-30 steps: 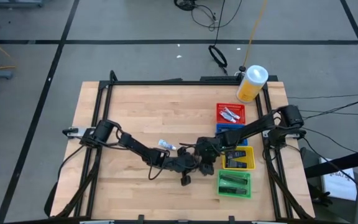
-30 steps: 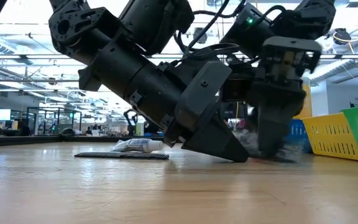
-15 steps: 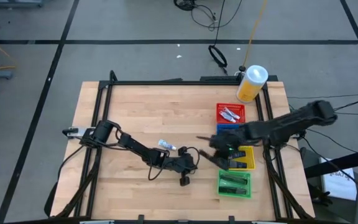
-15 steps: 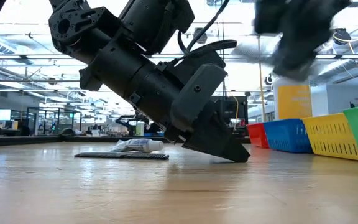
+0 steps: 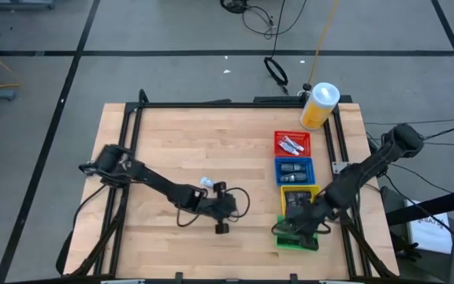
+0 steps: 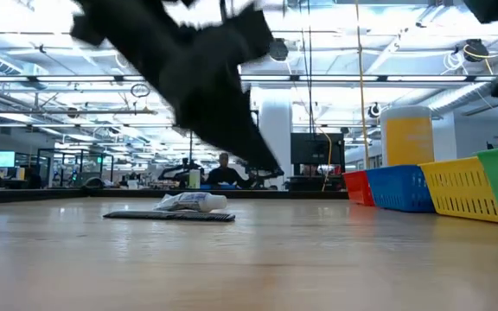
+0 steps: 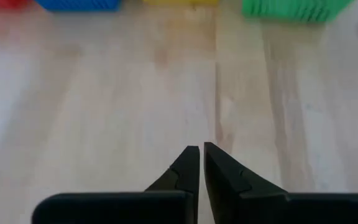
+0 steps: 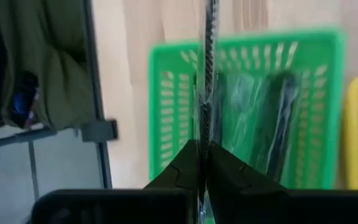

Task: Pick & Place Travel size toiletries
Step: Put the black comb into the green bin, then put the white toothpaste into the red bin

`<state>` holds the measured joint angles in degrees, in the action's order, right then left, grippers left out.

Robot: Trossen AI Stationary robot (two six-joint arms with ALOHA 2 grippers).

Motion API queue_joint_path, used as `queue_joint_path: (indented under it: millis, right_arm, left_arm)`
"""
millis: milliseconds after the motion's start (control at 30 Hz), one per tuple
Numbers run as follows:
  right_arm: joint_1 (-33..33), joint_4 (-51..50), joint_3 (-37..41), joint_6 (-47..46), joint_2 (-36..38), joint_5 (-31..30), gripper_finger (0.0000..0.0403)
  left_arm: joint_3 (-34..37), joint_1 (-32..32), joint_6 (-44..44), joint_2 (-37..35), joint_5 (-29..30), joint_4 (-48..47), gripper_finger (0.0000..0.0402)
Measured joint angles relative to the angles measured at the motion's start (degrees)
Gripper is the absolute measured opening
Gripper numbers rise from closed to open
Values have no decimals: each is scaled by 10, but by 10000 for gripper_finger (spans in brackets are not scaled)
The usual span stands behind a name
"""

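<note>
The right gripper is held directly over the green basket, the last in a row of four baskets that runs along the right-hand edge of the tabletop; its jaws are clenched on a thin dark sachet, which is seen edge-on and hangs above the basket's open top. Dark flat packets are seen lying inside the green basket. Next to the green basket in the row, the yellow basket, the blue basket and the red basket are lined up touching one another, and white and silvery tubes are held in the red one. The left gripper is found well apart from the green basket, out over bare wood near the middle of the tabletop, with its jaws pressed together on nothing. Farther from the green basket than the left gripper, a white tube is seen lying near a flat dark sachet. Between the left gripper and the green basket, a wide stretch of bare wood is left open.
</note>
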<state>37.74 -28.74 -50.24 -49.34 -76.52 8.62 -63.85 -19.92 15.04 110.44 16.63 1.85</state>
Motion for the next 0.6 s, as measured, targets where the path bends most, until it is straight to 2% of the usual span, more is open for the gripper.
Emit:
queue_joint_path:
  millis: [167,400,533,600]
  right_arm:
    - [13,-6,0,-27,-37,36,30]
    - [8,-41,0,-57,-44,36,104]
    - [-3,-62,0,-64,-18,35,152]
    - [-7,-52,0,-54,-1,33,170]
  left_arm:
    - [-1,-24,-4,-82,55,-96,26]
    - [4,-68,29,-168,136,-257,26]
    - [57,-80,69,-191,144,-254,26]
    - [95,-79,83,-199,126,-225,26]
